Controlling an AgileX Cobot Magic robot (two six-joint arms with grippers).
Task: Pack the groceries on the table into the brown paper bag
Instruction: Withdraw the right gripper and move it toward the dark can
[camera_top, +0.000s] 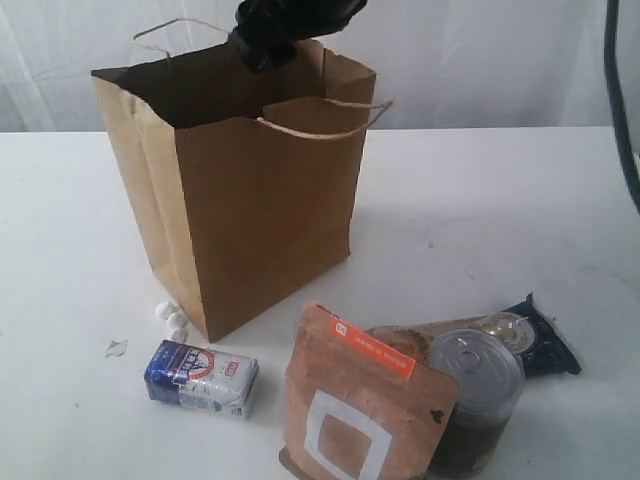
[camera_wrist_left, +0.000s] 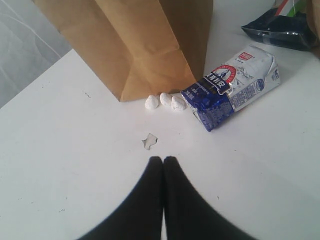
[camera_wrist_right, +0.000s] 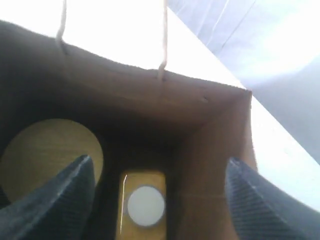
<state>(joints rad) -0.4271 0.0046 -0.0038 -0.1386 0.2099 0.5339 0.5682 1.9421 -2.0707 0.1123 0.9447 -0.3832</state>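
The brown paper bag (camera_top: 260, 190) stands open on the table (camera_top: 480, 210). My right gripper (camera_top: 266, 48) hangs over its mouth, open and holding nothing (camera_wrist_right: 160, 162). Down inside the bag lie the yellow white-capped jar (camera_wrist_right: 145, 202) and a round gold lid (camera_wrist_right: 47, 152). In front of the bag lie the small blue-white packet (camera_top: 202, 378), the brown pouch with the white square (camera_top: 355, 410), the tin can (camera_top: 485, 390) and the blue-ended spaghetti pack (camera_top: 545, 345). My left gripper (camera_wrist_left: 163, 159) is shut and empty, low over the table near the packet (camera_wrist_left: 235, 82).
White crumbs (camera_wrist_left: 165, 101) lie at the bag's front corner (camera_wrist_left: 150, 75), and a small scrap (camera_wrist_left: 149, 141) sits just ahead of the left fingertips. A white curtain backs the table. A dark cable (camera_top: 622, 100) hangs at the right edge.
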